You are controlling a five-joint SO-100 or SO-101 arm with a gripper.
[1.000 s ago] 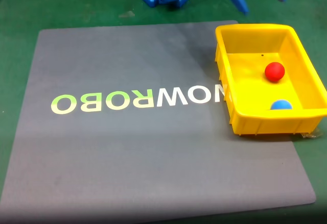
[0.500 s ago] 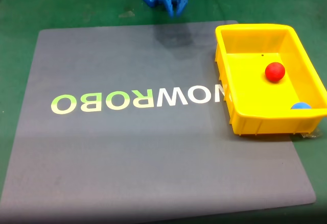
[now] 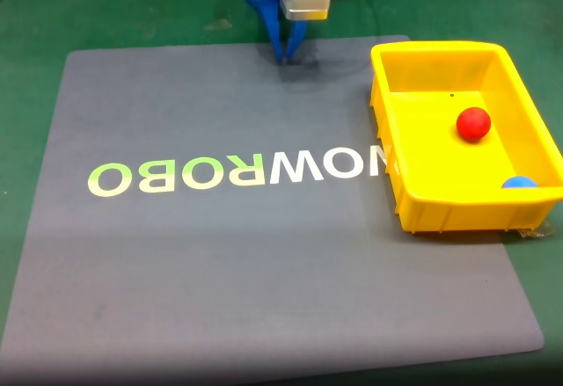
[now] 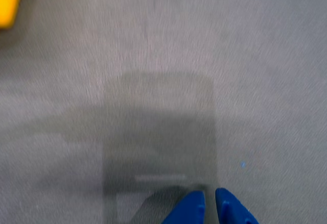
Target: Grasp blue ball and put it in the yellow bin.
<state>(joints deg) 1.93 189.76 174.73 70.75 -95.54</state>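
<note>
**Ball in the bin, arm folded at the back of the mat**

Nearest the fixed camera lies the front edge of a large grey mat (image 3: 264, 254) on a green table (image 3: 26, 17). Across the mat's middle runs pale lettering (image 3: 237, 173), reading upside down from this side.

To the right in the fixed view sits the yellow bin (image 3: 440, 210), resting on the mat's right edge. The blue ball (image 3: 519, 182) lies inside it, tucked into the near right corner and mostly hidden by the front wall. A red ball (image 3: 473, 123) rests farther back on the bin floor, well apart from the blue one.

At the far edge of the mat, the blue gripper (image 3: 287, 55) points down at the mat, just above it or touching it. In the wrist view its two blue fingertips (image 4: 190, 211) stand almost together with only a thin gap, and nothing is between them. A yellow corner of the bin shows at that view's upper left.

Judging from this, the task looks complete, so little remains to go wrong. The main risk is the arm swinging toward the bin and knocking it, which could jolt either ball or shift the tub. Pressing the fingertips into the mat could also drag it and move the bin resting on it.
</note>
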